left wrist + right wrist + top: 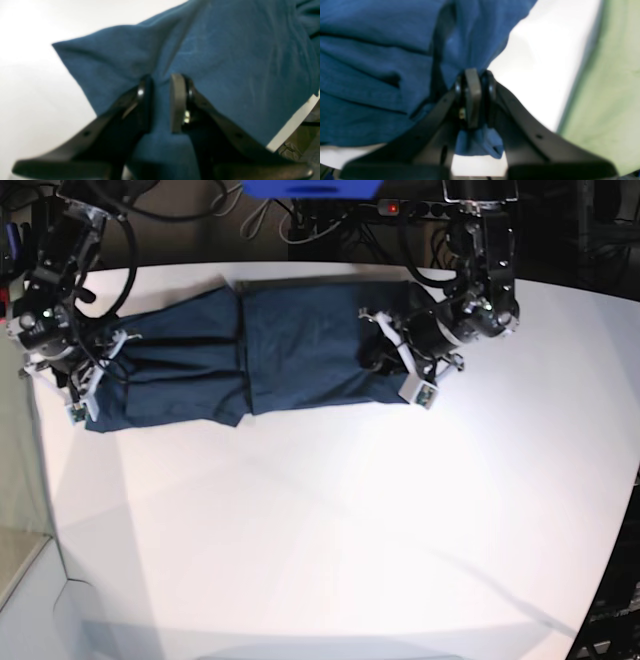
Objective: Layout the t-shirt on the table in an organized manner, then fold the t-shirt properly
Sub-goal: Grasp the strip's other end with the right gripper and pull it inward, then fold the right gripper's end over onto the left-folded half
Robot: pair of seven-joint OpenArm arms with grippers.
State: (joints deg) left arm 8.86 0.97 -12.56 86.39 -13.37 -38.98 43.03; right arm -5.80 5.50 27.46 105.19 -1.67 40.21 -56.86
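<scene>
The dark blue t-shirt (290,350) lies stretched sideways across the far part of the white table (330,520), folded into a long band. At its right end in the base view, my left gripper (385,358) is shut on the cloth. In the left wrist view the t-shirt (225,62) is pinched between the fingers of the left gripper (161,100). My right gripper (85,385) holds the other end, near the table's left edge. Its wrist view shows the right gripper (476,97) shut on a bunch of t-shirt (370,75), with a tuft hanging below the pads.
A power strip and cables (400,208) run along the table's back edge, beside a blue object (310,188). The table edge (292,125) runs close to the right gripper. A pale green surface (607,100) lies beyond the table edge by the right gripper.
</scene>
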